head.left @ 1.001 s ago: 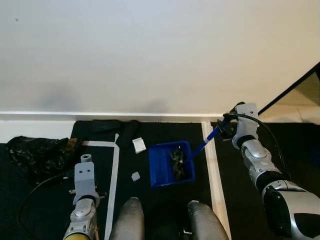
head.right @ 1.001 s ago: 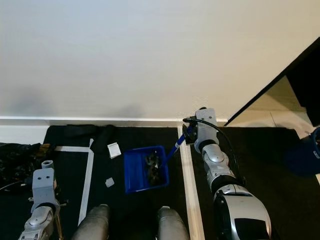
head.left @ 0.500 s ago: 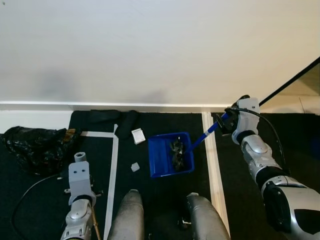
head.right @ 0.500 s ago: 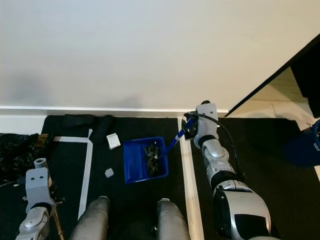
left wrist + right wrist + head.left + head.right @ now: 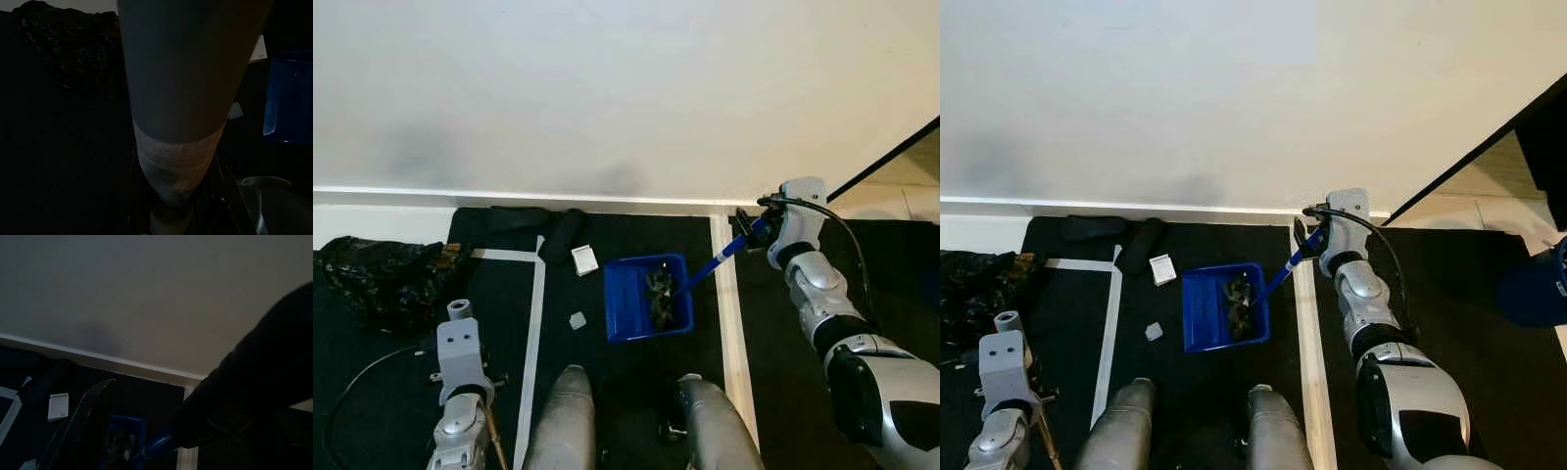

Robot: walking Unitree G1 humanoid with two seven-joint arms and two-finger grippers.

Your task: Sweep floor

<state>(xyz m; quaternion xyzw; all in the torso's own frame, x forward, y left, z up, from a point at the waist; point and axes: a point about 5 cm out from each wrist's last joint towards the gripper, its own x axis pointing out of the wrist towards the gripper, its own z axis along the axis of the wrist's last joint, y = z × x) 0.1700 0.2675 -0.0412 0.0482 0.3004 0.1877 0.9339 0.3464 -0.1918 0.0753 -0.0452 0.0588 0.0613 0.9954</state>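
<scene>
Black floor mat (image 5: 636, 392), right claw (image 5: 756, 231) clamped on blue dustpan handle (image 5: 715, 264)

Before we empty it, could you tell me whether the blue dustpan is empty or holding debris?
Holding debris: a dark clump lies inside the blue dustpan, toward the side where its handle attaches.

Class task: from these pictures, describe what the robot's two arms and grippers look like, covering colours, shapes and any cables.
Both arms are built of rounded silver-grey segments. The right arm has black bands at its joints, a glossy black panel near the shoulder and a thin black cable looping along it to a pale boxy wrist; the right gripper is black. The left arm ends in a grey boxy block with the end of a held pole showing above it and a black cable trailing beside it.
</scene>
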